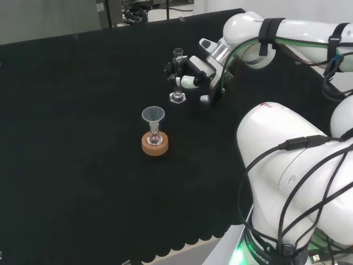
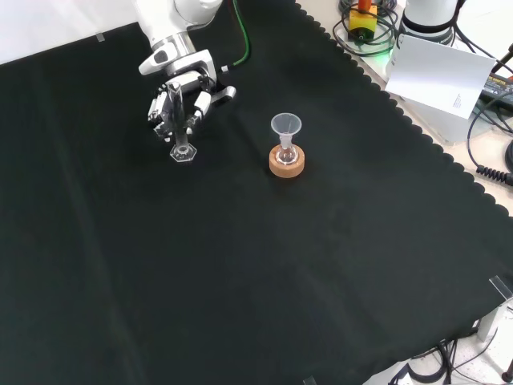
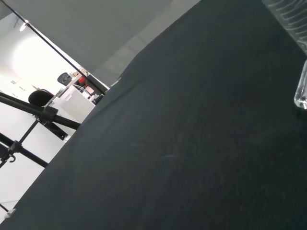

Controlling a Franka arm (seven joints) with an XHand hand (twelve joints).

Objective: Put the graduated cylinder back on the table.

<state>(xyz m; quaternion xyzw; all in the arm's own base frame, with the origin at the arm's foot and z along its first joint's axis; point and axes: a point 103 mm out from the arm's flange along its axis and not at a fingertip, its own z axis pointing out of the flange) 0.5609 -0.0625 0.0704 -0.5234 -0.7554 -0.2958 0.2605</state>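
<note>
Gripping the graduated cylinder [image 1: 177, 77] upright with curled fingers, the hand [image 1: 190, 74] has its hexagonal base at or just above the surface [image 1: 83, 138]; placing looks nearly done, and releasing comes next.

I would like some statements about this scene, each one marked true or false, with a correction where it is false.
1. The black and white hand has its fingers curled round the clear glass graduated cylinder. True.
2. The cylinder lies on its side. False: it is upright, its hexagonal base at the black cloth.
3. A clear funnel sits in a small flask on a cork ring stand. True.
4. In the front view, the cork ring is left of the cylinder. False: it is to the right.
</note>
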